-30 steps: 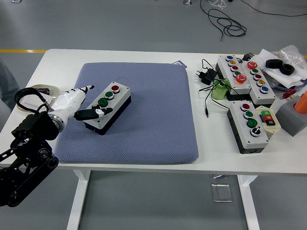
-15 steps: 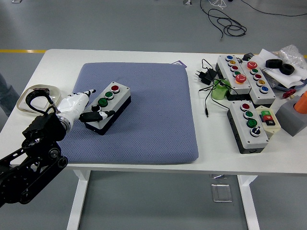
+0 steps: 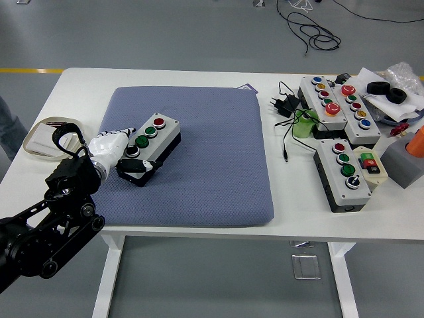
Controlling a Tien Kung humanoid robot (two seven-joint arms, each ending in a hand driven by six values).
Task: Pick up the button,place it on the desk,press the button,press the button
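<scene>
**Head view: left hand gripping the near end of the button box**

Head view is showing the button box point(image 3: 151, 140) lying flat on the blue pad point(image 3: 199, 132), its long axis running from about 7 o'clock to 1 o'clock. Its red button is sitting at the far, 1 o'clock end, two green ones are following in the middle, and a black-and-white one is sitting at the near end.

The left hand point(image 3: 119, 151) is reaching in from 8 o'clock, its white-shelled palm lying against the box's left side. The fingers are curling around the near end, one dark digit point(image 3: 136, 165) wrapping the lower corner, so the hand is closing on the box.

The pad is covering the left and middle of the white table point(image 3: 165, 76). At 3 o'clock more control boxes point(image 3: 341, 172) and cables are crowding the table. Grey floor is stretching beyond, with a yellow line at 10 o'clock.
</scene>
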